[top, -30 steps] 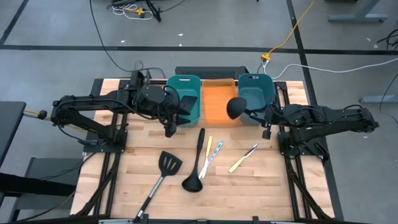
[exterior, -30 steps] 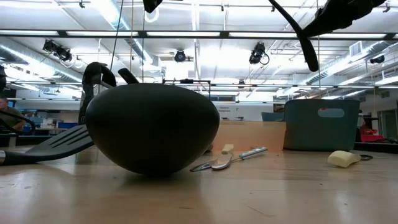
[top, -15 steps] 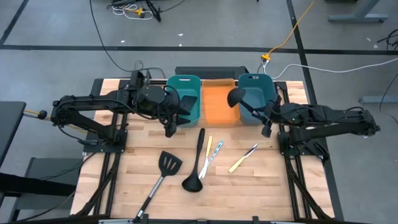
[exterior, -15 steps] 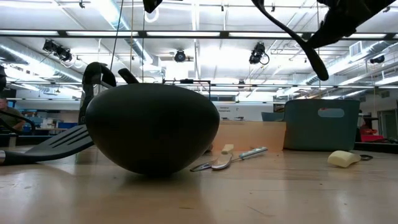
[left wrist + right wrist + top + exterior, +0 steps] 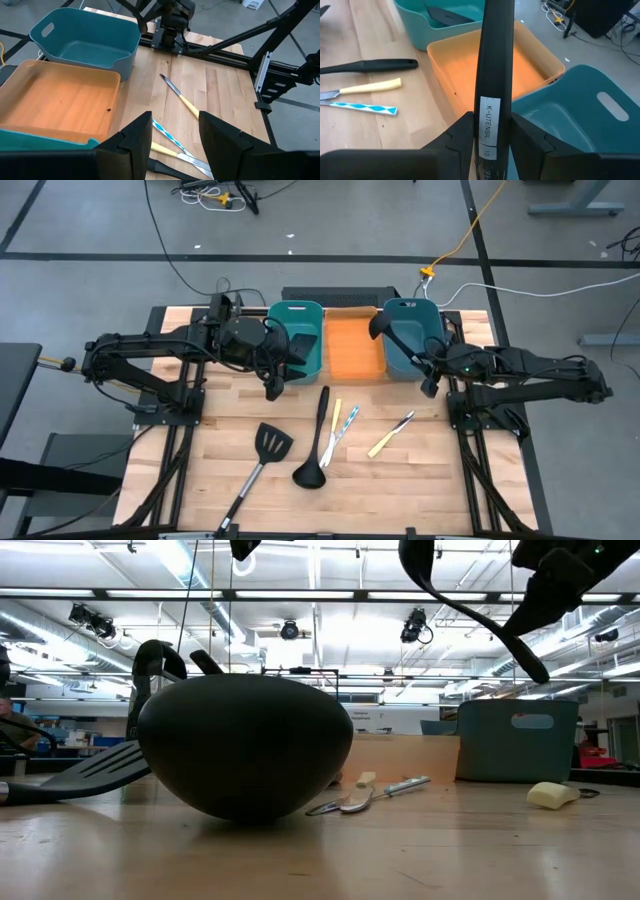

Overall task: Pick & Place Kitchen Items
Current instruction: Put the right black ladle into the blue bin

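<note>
My right gripper [image 5: 430, 377] is shut on a black ladle, whose bowl [image 5: 380, 328] is in the air by the right teal bin's [image 5: 425, 322] left rim; it also shows high in the low view [image 5: 470, 612]. My left gripper [image 5: 272, 387] hangs open and empty before the left teal bin [image 5: 296, 320], which holds a black spatula [image 5: 299, 344]. On the table lie a black slotted spatula [image 5: 262, 460], another black ladle [image 5: 316, 442], two knives side by side [image 5: 340, 425] and a yellow-handled one [image 5: 390, 435]. My right gripper pinches the ladle's handle [image 5: 491, 117] between its two fingers, at the labelled stretch toward the handle's free end. The handle runs along the fingers' direction, slanting up toward the far left. The ladle is lifted clear, its bowl [image 5: 415, 560] higher than the gripper.
An orange bin [image 5: 352, 345] stands between the two teal bins along the far edge. Bare wood lies at the near left and near right of the table. The low view is partly filled by the lying ladle's bowl [image 5: 245, 745].
My right gripper has turned and tipped the held ladle: its bowl has swung from over the orange bin toward the far edge, up to the right teal bin's left rim, and the handle's free end has dropped toward the right. The ladle stays clear of the table.
</note>
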Available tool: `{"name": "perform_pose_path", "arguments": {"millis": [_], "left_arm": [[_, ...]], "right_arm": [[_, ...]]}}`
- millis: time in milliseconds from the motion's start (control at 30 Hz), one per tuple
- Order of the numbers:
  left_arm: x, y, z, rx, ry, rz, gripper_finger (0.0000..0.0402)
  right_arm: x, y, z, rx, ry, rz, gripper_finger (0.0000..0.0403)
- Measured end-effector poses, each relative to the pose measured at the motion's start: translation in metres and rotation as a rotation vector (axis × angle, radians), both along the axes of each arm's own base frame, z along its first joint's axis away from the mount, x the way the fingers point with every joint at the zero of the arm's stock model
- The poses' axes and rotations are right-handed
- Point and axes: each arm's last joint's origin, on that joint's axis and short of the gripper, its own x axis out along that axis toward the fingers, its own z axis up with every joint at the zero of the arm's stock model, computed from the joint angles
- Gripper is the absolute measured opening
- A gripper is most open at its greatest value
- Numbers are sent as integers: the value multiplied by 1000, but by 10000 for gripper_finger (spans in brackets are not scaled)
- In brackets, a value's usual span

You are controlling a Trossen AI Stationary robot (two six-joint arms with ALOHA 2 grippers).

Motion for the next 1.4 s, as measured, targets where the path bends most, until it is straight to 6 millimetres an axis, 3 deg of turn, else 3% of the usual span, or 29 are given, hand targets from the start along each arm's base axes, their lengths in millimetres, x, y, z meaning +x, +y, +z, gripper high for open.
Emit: {"name": "perform_pose_path", "arguments": {"millis": [167, 633, 1400], "left_arm": [[0, 0, 0, 0, 0, 0, 167], [0, 0, 0, 11, 0, -6, 167], [0, 0, 0, 10, 1, -6, 167]], "right_arm": [[-4, -2, 3, 7, -12, -20, 114], [-28, -7, 57, 4, -85, -103, 114], [-63, -2, 105, 63, -180, -168, 114]]}}
